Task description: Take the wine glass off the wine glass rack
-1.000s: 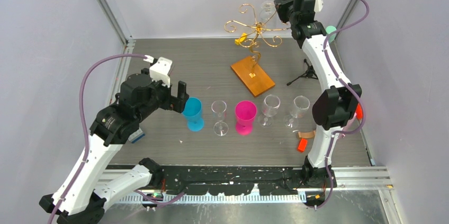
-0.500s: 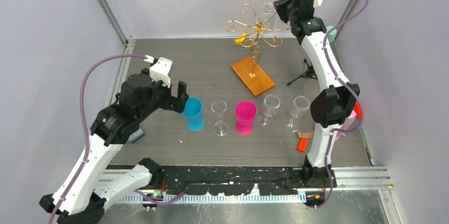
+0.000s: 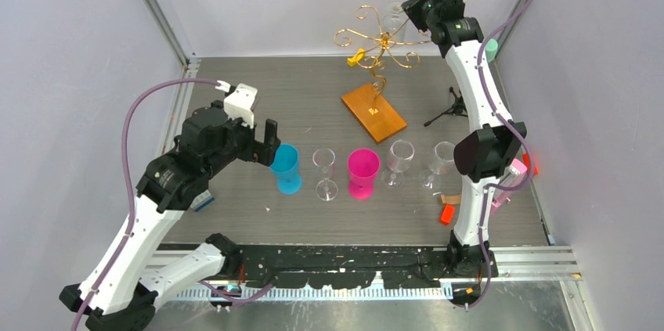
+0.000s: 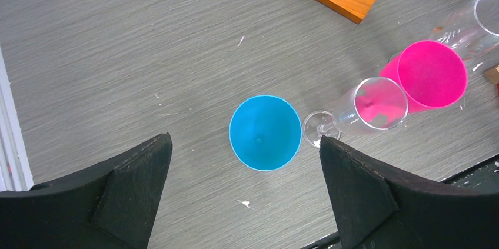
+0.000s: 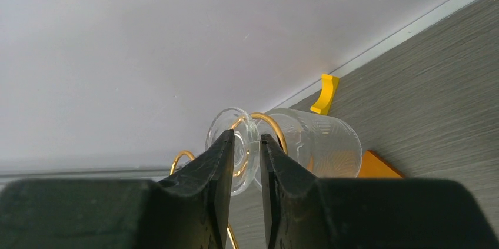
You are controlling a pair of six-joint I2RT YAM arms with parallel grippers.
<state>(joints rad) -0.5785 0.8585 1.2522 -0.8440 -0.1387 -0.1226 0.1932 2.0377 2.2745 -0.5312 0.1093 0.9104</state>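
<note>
The wine glass rack (image 3: 377,40) is a gold wire stand with scroll arms on an orange-brown wooden base (image 3: 373,113) at the back middle. A clear wine glass (image 3: 394,15) hangs from its far right arm. My right gripper (image 3: 415,13) is high up at that arm. In the right wrist view the right gripper (image 5: 246,136) is part open around the stem of the wine glass (image 5: 323,146), with the glass foot left of the fingers and a gold rack loop (image 5: 268,120) around the stem. My left gripper (image 3: 269,142) is open and empty, above a blue cup (image 4: 265,132).
A row stands on the table front: the blue cup (image 3: 286,167), a clear glass (image 3: 324,172), a pink cup (image 3: 362,172) and two clear glasses (image 3: 400,159) (image 3: 443,160). A black tripod (image 3: 452,106) stands right of the rack. An orange piece (image 3: 448,210) lies front right.
My right wrist has turned slightly at the rack while staying at the glass stem. The left arm has barely moved.
</note>
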